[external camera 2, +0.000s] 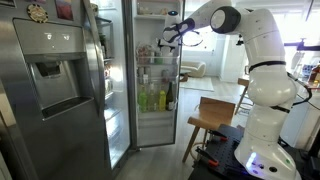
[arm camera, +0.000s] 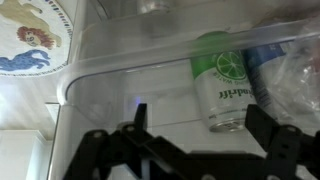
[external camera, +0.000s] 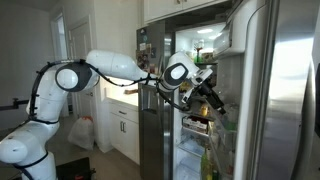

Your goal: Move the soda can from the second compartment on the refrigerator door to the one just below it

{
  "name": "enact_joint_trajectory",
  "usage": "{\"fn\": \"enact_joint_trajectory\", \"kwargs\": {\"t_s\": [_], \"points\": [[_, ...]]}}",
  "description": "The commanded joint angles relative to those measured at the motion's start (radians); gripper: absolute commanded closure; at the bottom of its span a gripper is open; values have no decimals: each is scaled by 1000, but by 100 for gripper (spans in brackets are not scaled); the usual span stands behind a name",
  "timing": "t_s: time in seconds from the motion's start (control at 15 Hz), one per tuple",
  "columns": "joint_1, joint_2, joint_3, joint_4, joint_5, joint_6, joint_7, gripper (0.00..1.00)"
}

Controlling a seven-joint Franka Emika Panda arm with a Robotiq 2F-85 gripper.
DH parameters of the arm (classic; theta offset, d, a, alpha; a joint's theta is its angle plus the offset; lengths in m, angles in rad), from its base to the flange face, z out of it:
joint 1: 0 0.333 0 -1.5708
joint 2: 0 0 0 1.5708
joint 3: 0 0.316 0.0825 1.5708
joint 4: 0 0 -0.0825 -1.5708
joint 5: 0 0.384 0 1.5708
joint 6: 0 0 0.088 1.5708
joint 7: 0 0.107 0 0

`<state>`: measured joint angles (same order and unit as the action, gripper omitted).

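The green soda can point(arm camera: 222, 85) stands inside a clear plastic bin point(arm camera: 110, 80) on the white inner side of the refrigerator door point(external camera: 285, 90). In the wrist view my gripper point(arm camera: 198, 112) is open and empty. Its two black fingers sit just in front of the bin wall, to either side of the can and a little above it, not touching it. In both exterior views the gripper point(external camera: 210, 95) point(external camera 2: 166, 38) reaches to the upper door bins. I cannot make out the can in those views.
A pale blue container point(arm camera: 268, 65) and crinkled clear plastic stand right of the can in the same bin. Bottles point(external camera 2: 155, 98) fill a lower door bin. A steel door with a dispenser point(external camera 2: 50, 70) stands closed nearby. A wooden chair point(external camera 2: 215, 112) is beside my base.
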<state>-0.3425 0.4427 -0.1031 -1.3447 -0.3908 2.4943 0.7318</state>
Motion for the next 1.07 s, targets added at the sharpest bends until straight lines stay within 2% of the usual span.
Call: {"fn": "enact_joint_trajectory", "kwargs": {"t_s": [0.0, 0.53, 1.0], "points": [[-10, 53, 14, 52, 14, 47, -24, 0], [-10, 121, 14, 95, -5, 131, -41, 0], [9, 160, -33, 130, -110, 223, -30, 0]]}}
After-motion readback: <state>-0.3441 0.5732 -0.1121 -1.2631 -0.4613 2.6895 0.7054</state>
